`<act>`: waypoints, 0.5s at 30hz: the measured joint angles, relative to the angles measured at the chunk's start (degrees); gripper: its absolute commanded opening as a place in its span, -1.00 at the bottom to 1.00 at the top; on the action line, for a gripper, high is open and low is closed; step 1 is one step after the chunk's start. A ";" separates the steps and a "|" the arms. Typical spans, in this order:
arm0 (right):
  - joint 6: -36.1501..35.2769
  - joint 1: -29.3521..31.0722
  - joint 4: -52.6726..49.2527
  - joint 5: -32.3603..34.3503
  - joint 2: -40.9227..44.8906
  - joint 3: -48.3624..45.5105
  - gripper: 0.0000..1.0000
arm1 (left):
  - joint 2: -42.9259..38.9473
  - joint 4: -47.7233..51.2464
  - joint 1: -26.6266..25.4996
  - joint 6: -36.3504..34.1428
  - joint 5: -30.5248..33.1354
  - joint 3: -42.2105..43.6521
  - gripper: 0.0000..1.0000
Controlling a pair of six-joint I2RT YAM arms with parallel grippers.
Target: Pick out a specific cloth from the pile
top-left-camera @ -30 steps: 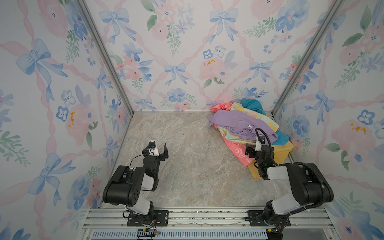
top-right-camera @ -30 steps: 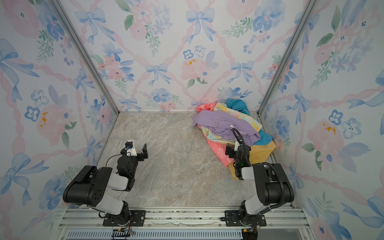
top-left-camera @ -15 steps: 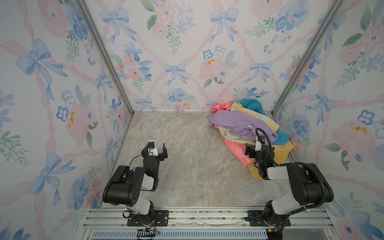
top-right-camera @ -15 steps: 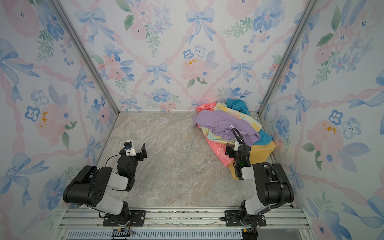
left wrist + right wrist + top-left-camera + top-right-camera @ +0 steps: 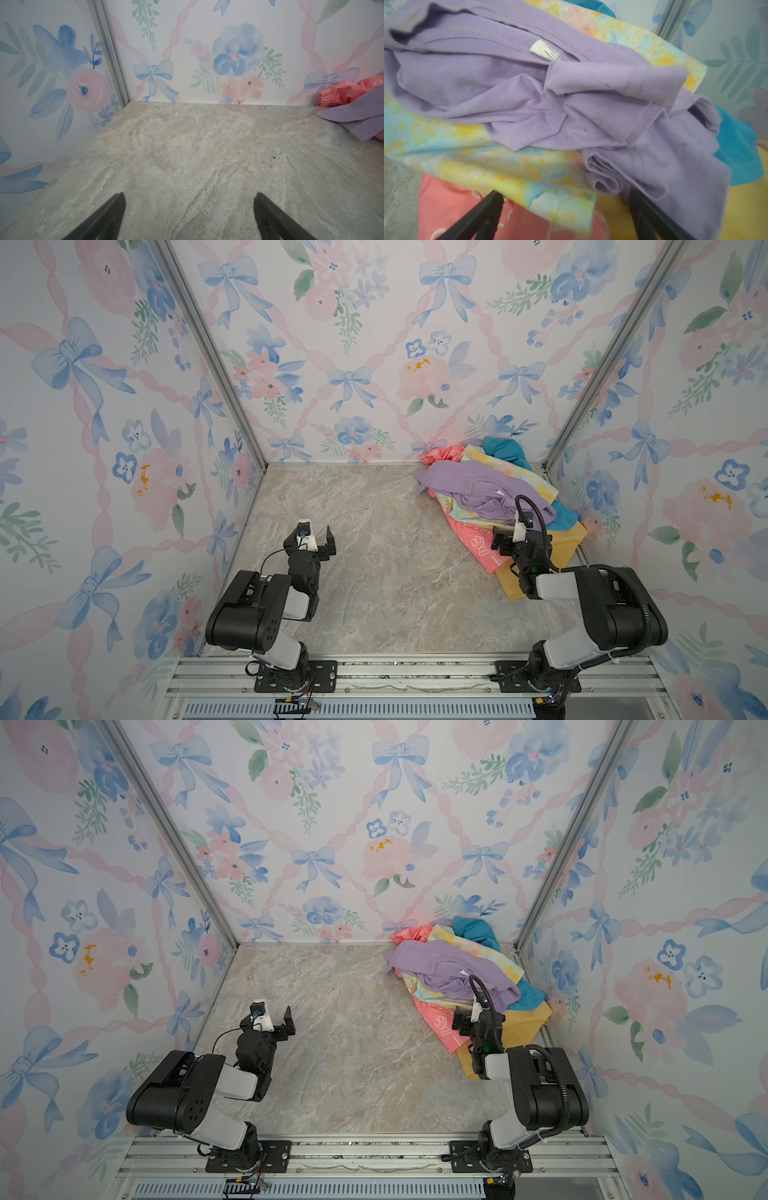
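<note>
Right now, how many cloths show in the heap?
5: lilac cloth on top, tie-dye under it, coral-pink at left edge, teal at back, mustard underneath, near side. Others may be hidden.

Only a mustard strip of the cloth (image 5: 567, 543) shows, at the desk's (image 5: 374, 593) right edge; the rest lies under the pile (image 5: 486, 489) and behind the right arm (image 5: 552, 585). In the right wrist view it is a blurred yellow patch (weave unreadable). The print on the lilac cloth's (image 5: 529, 93) white label (image 5: 545, 51) is too small to read. The left wrist view's edge cuts the pile off.
</note>
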State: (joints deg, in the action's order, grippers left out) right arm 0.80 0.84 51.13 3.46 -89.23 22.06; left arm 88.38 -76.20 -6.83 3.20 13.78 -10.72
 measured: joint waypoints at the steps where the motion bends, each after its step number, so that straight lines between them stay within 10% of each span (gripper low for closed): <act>1: 0.09 0.00 0.13 0.17 0.02 -0.04 0.94 | 0.00 0.00 -0.07 0.00 0.17 0.00 0.96; 15: 1.33 0.44 14.97 5.18 0.92 -9.66 0.94 | -0.28 -0.42 -3.32 -1.14 3.61 0.44 0.96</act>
State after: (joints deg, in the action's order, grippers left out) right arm 2.13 1.28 66.11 8.64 -88.31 12.40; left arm 88.09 -76.62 -10.15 2.07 17.39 -10.28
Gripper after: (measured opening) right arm 0.969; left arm 0.979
